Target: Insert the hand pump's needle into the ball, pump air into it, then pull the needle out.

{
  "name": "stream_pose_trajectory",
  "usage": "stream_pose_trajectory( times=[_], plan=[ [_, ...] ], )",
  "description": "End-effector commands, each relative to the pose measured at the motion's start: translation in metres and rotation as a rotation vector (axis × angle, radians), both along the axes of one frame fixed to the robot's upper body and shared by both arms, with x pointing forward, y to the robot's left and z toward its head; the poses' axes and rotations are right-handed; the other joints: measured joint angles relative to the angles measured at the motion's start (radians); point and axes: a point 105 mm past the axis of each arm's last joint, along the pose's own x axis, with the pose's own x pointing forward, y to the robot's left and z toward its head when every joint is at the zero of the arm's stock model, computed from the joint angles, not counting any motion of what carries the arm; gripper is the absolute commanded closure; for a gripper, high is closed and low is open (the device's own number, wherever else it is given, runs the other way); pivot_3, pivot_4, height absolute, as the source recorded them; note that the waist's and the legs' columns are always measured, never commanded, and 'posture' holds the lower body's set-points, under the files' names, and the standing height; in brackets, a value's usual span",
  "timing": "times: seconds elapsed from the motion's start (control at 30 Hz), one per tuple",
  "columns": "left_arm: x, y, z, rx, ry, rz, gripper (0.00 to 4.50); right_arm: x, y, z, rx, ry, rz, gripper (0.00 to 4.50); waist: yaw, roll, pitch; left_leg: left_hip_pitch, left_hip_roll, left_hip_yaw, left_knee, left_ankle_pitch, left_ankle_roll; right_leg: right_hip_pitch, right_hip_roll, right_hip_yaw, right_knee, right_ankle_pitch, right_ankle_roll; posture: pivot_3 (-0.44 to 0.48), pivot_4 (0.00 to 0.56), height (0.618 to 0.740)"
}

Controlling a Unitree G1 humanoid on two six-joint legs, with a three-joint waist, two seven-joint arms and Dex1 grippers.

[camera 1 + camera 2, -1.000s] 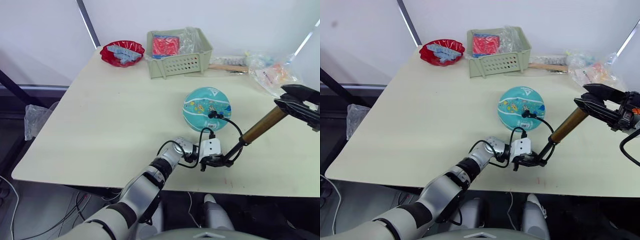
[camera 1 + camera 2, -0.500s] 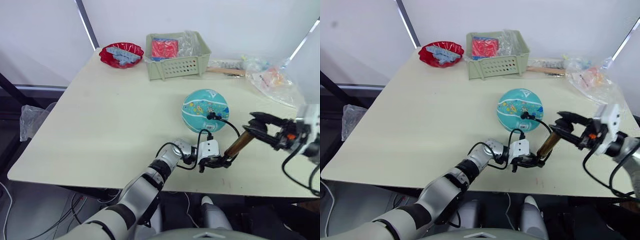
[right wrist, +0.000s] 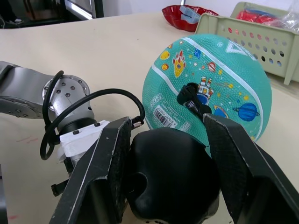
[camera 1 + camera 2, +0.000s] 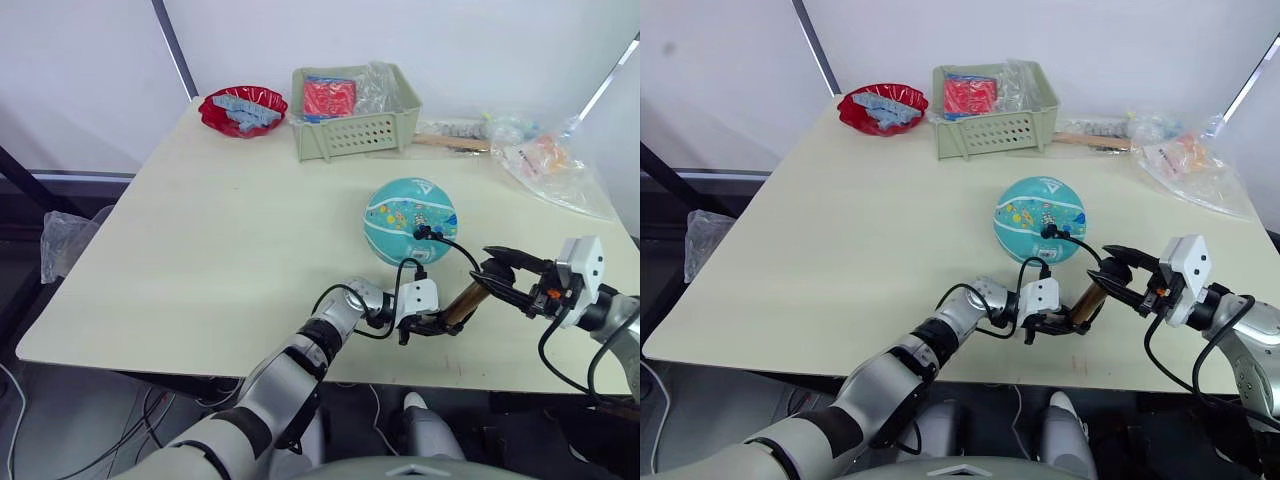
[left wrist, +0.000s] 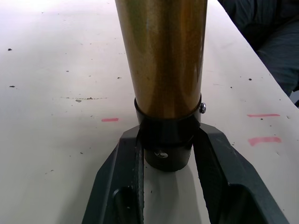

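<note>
Cream table (image 4: 230, 220) with scattered dark specks and short pink marks carries the work, set against a white wall.

Left gripper (image 4: 432, 324): low over the table's near edge, its two black fingers (image 5: 119, 184) clamped on the black end cap at the foot of the hand pump (image 4: 464, 301). Grip confirmed in the left wrist view, where the bronze-gold barrel rises straight out from between the fingers.

Right gripper (image 4: 1114, 276): fingers (image 3: 100, 172) closed on either side of the pump's black handle at the barrel's upper end (contact on both sides shows in the right wrist view). The barrel slants between the two grippers, mostly collapsed, with a short gold length exposed.

A thin black hose loops from the pump's base up to the ball (image 4: 411, 220), which sits on the table just behind both grippers. The small black fitting of the needle (image 3: 188, 94) sits against the teal surface beside the white barcode label; the metal pin itself cannot be made out.

Farther back: a pale green perforated basket (image 4: 355, 130) holding red packets, a red bowl (image 4: 243, 108) to its left, and clear plastic bags (image 4: 545, 160) towards the table's far right corner
</note>
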Motion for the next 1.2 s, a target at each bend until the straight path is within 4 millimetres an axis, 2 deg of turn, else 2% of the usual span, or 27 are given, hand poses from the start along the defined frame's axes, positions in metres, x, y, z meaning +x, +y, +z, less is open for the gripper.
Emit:
stream_pose_trajectory(
  times=[0.03,0.3,0.5,0.7,0.8,1.0,1.13,1.2],
  plan=[
    [-0.014,0.05,-0.059,0.265,0.119,0.061,3.47,-0.004,-0.01,0.027,0.043,-0.033,0.003,2.54,0.0,0.004,0.004,0.0,0.0,0.0,0.0,0.0,0.0,0.0,0.0,0.0,0.0,0.0,0.0,0.0,0.15,0.738],
    [-0.014,0.049,-0.059,0.266,0.119,0.059,3.47,-0.01,-0.028,0.088,0.075,-0.156,-0.018,2.54,0.001,0.009,0.009,-0.001,-0.002,0.001,0.001,0.0,0.0,0.0,0.0,0.0,0.0,0.0,0.001,0.0,0.15,0.738],
    [-0.014,0.048,-0.059,0.266,0.118,0.057,3.47,-0.015,-0.037,0.124,0.073,-0.219,-0.025,2.54,0.001,0.009,0.012,-0.002,-0.002,0.001,0.001,0.0,0.0,-0.001,0.0,0.0,0.0,0.0,0.001,0.0,0.15,0.738],
    [-0.014,0.048,-0.059,0.265,0.118,0.059,3.47,-0.019,-0.041,0.145,0.059,-0.259,-0.032,2.54,0.001,0.01,0.014,-0.002,-0.002,0.0,0.001,0.0,0.0,-0.001,0.003,0.004,0.0,0.001,0.002,0.0,0.15,0.738],
    [-0.015,0.048,-0.06,0.265,0.12,0.06,3.47,-0.019,-0.039,0.146,0.058,-0.261,-0.028,2.54,0.001,0.009,0.014,-0.002,-0.002,0.001,0.001,0.0,0.0,-0.001,0.003,0.005,0.0,0.001,0.002,0.0,0.15,0.738],
    [-0.016,0.049,-0.061,0.264,0.124,0.058,3.47,-0.016,-0.02,0.117,0.034,-0.162,0.036,2.54,0.0,0.009,0.014,-0.002,-0.002,-0.001,0.001,0.0,0.0,-0.001,0.007,0.009,0.0,0.001,0.001,0.0,0.15,0.738],
    [-0.016,0.048,-0.06,0.265,0.122,0.058,3.47,-0.014,0.003,0.079,0.029,-0.062,0.1,2.54,-0.001,0.005,0.01,-0.002,-0.001,-0.001,0.001,0.0,0.0,0.0,0.014,0.018,-0.001,0.0,0.001,0.0,0.15,0.738],
    [-0.015,0.048,-0.06,0.266,0.121,0.059,3.47,-0.014,0.008,0.063,0.012,-0.03,0.114,2.55,-0.002,0.003,0.008,-0.001,-0.001,-0.001,0.001,0.0,0.0,0.0,0.015,0.021,-0.001,0.0,0.001,0.0,0.15,0.738]
  ],
)
